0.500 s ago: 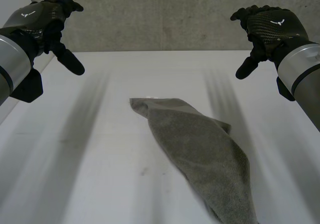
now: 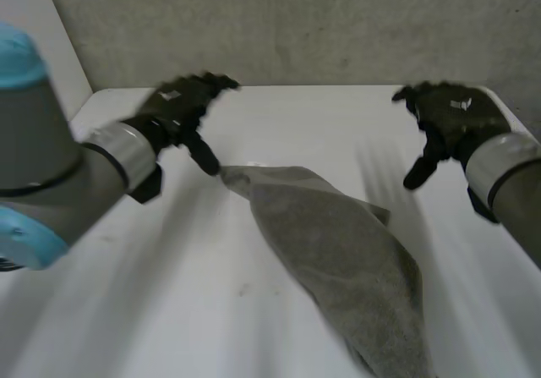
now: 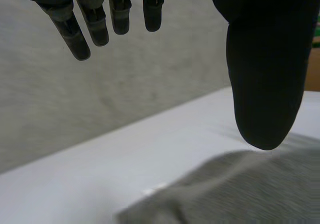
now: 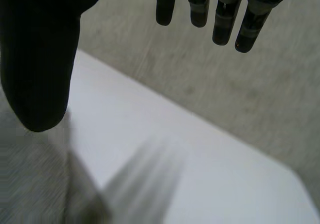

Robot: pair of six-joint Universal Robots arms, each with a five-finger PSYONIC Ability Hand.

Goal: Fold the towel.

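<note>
Counter point(image 2: 152, 310), white, spans the lower frame beneath a grey wall point(image 2: 338, 23). Towel point(image 2: 338, 251), grey and loosely bunched, lies on it from the frame's centre down to the lower right edge. Left hand point(image 2: 182, 107), upper left of centre, is released, fingers relaxed, thumb tip just beside the cloth's upper corner, grasping nothing. Right hand point(image 2: 452, 116), upper right, is likewise released, apart from the cloth.
</note>
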